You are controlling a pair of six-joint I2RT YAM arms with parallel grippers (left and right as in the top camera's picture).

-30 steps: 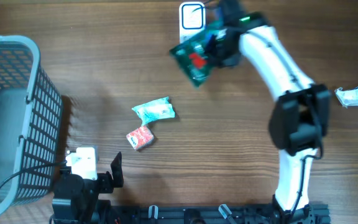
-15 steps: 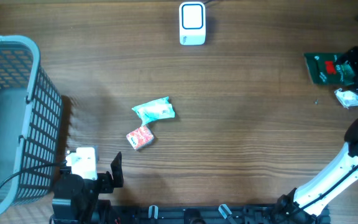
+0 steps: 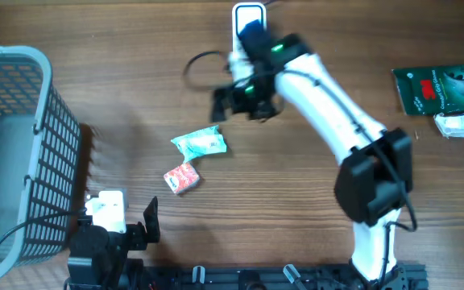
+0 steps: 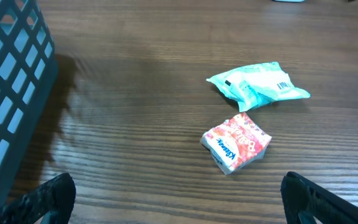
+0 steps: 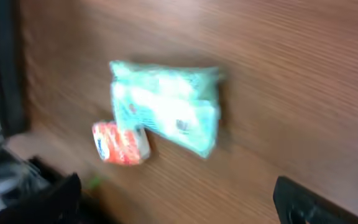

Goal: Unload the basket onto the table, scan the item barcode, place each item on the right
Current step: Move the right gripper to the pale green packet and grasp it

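Wooden table [image 3: 337,48] — left end effector [image 4: 179,199] wide and empty, right end effector [image 3: 242,101] likewise — near teal packet [image 3: 200,143].

Shop-checkout mock-up: scanner [image 3: 248,11], basket [image 3: 61,153].

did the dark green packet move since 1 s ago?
Yes. The dark green packet went from beside the scanner rightward to the right edge, above the white packet.
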